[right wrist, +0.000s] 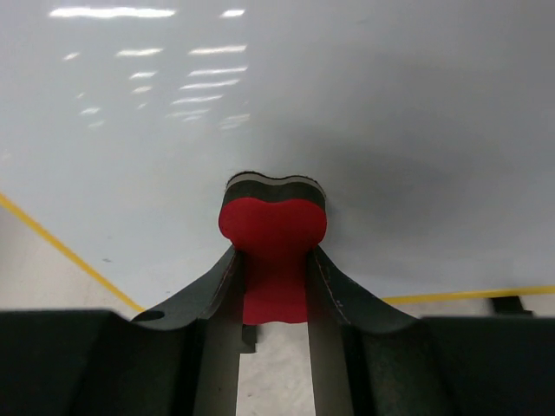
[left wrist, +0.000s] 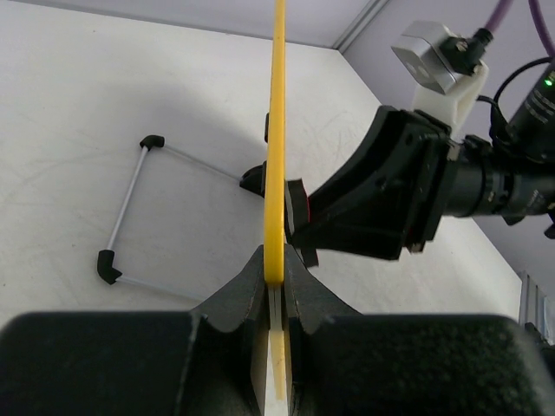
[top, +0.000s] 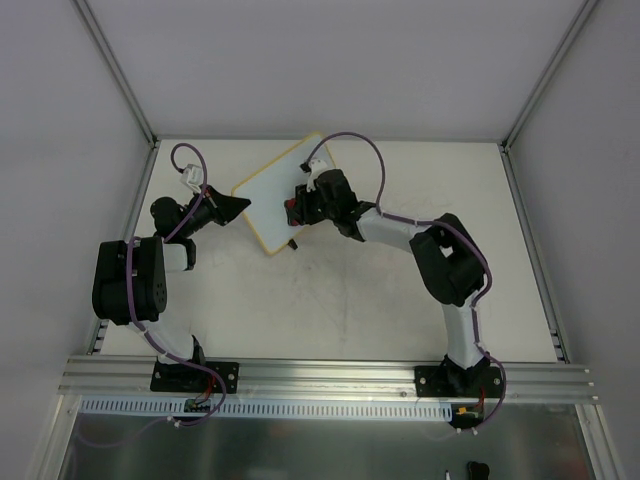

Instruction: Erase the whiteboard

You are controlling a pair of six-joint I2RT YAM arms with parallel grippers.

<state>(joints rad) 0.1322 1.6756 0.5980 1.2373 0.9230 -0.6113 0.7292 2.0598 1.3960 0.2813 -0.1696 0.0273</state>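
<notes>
Yellow-framed small rectangular whiteboard [top: 275,195] tilts over the far surface [top: 380,300] — left hand [left wrist: 276,282] pinches its edge, right hand [right wrist: 274,269] presses a pinched red eraser block [right wrist: 273,227] on it; best swept flat, with even pressure.

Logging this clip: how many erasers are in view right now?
1. The red eraser is clamped in the right gripper, its dark pad against the whiteboard. No other shows on the table, though the tilted board may hide a patch of it.
</notes>
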